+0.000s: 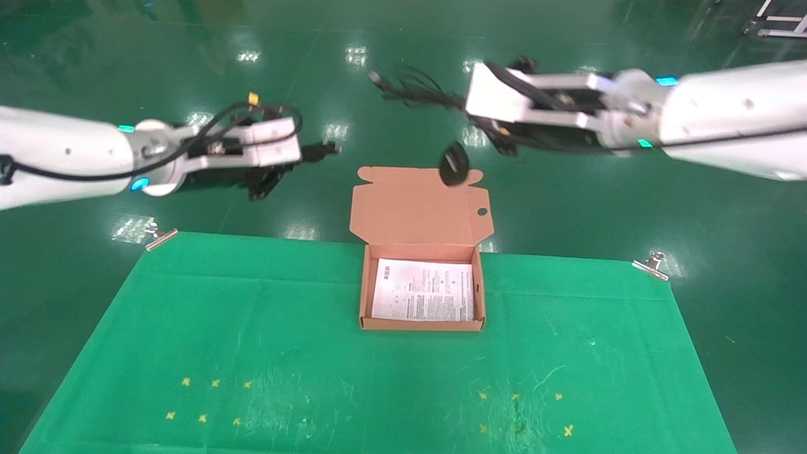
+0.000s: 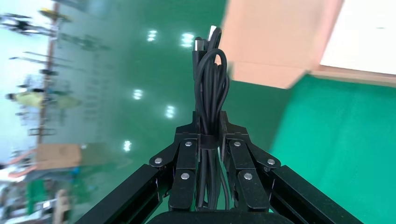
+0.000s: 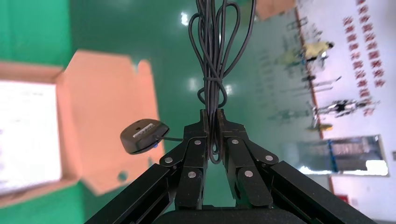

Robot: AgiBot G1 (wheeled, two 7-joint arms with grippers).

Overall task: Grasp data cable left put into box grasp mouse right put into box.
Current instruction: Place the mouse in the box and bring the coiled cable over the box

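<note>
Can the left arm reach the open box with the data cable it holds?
Probably yes: the left gripper holds the data cable up beside the box, whose lid is open.

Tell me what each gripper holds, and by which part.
The left gripper holds the data cable around its bundled loops. The right gripper holds the mouse by its bundled cord; the mouse dangles.

The bench [image 1: 252, 353] was covered with a green cloth, fastened at its two far corners by a left clip [image 1: 160, 236] and a right clip [image 1: 650, 265]. The box [image 1: 421, 325] stood directly on the cloth at the middle of the far edge, its flap lid open and lying back beyond that edge. A printed white sheet [image 1: 423, 291] lay flat inside it. Small yellow cross marks [image 1: 202, 417] were grouped on the cloth near both front corners. Beyond the bench lay a glossy green floor [image 1: 101, 38].
</note>
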